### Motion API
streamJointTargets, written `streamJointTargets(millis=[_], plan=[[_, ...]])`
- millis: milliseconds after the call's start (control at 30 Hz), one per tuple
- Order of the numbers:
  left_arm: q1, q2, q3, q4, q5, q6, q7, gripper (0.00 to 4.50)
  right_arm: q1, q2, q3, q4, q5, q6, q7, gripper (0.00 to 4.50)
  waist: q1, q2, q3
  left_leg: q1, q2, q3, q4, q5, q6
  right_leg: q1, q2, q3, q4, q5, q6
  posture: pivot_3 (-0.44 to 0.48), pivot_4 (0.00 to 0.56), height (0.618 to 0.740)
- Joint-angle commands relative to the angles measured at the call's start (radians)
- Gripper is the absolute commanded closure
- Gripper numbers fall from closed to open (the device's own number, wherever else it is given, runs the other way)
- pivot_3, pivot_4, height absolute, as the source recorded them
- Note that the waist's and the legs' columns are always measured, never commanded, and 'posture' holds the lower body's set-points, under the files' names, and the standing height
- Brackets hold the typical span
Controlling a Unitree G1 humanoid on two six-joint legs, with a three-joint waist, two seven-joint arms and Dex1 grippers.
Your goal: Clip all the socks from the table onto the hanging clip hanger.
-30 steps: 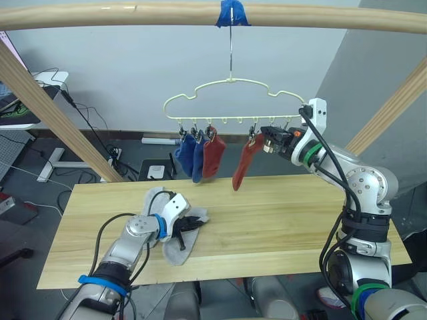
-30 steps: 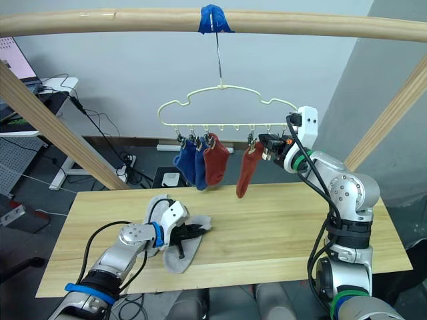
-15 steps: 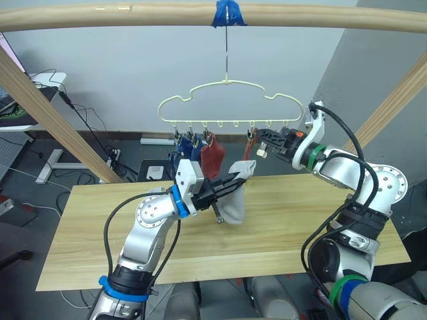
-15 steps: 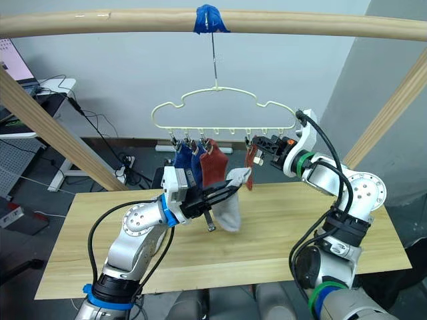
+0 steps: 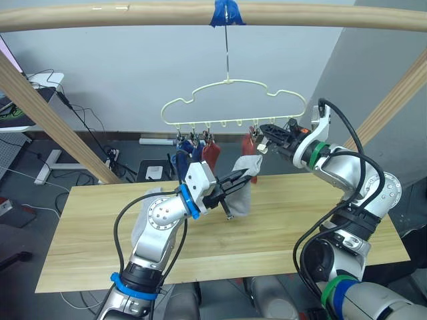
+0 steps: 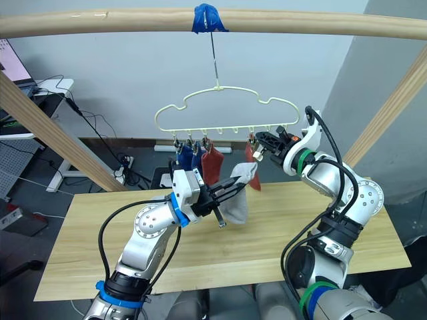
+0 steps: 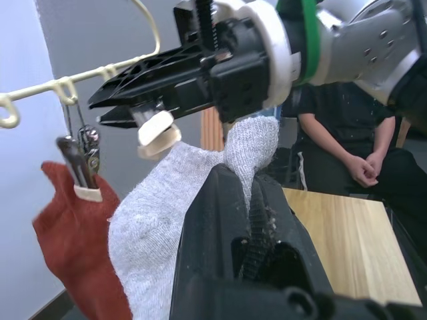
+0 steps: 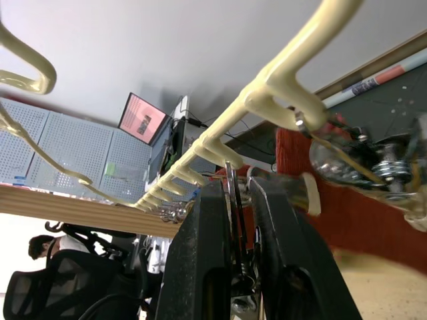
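Head views: left gripper [image 5: 241,179] raised above the bench [image 5: 300,220], fingers closed on a light grey sock [image 5: 242,190] whose cuff points up toward the clip hanger [image 5: 233,107]. Hanger hooked to the wooden pole [image 5: 133,15] by blue tape [image 5: 229,12]; two blue socks [image 6: 187,159] and two rust red socks [image 6: 212,162] already clipped along its lower edge. Second grey sock [image 5: 143,217] lying on the bench behind the left arm. Right gripper [image 5: 267,131] level with the clip row, fingers nearly together around a metal clip [image 6: 256,153].

Left wrist view: grey sock pinched between the black fingers, cuff just beside the pale clip tip and the right gripper.

Right wrist view: clip pressed between the two fingers, hanger wire overhead.

Risks: free-swinging hanger shifting under a push, so cuff misses the clip mouth; shallow bite letting the sock drop; early release of the clip pinching nothing.
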Motion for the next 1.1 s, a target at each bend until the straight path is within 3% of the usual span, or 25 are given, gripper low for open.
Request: streamJointTargets(millis=[33,400,967,1100], plan=[[-0.015,0.001,0.002,-0.008,-0.004,-0.034,0.008,4.48,0.027,-0.055,0.084,-0.007,0.125,-0.086,-0.043,4.32,-0.002,0.000,0.000,0.000,0.000,0.000,0.000,0.000,0.000,0.000,0.000,0.000,0.000,0.000,0.000,-0.189,0.216,0.740],[-0.021,-0.004,-0.002,0.003,-0.004,-0.036,0.018,4.48,0.097,-0.208,0.294,-0.025,0.293,-0.290,-0.064,4.32,-0.001,0.000,0.000,0.000,0.000,0.000,0.000,0.000,0.000,0.000,0.000,0.000,-0.001,0.000,0.000,-0.187,0.217,0.740],[-0.050,-0.013,-0.004,0.010,-0.013,-0.046,0.025,4.48,0.130,-0.300,0.464,-0.068,0.338,-0.411,-0.004,4.32,0.002,0.000,0.000,0.000,0.000,0.000,0.000,0.000,0.000,0.000,0.000,0.000,-0.001,0.000,0.000,-0.173,0.213,0.740],[-0.049,-0.012,-0.002,0.006,-0.014,-0.045,0.025,4.50,0.131,-0.324,0.483,-0.067,0.316,-0.414,0.016,3.06,0.003,0.000,0.000,0.000,0.000,0.000,0.000,0.000,0.000,0.000,0.000,0.000,-0.001,0.000,0.000,-0.173,0.213,0.740]])
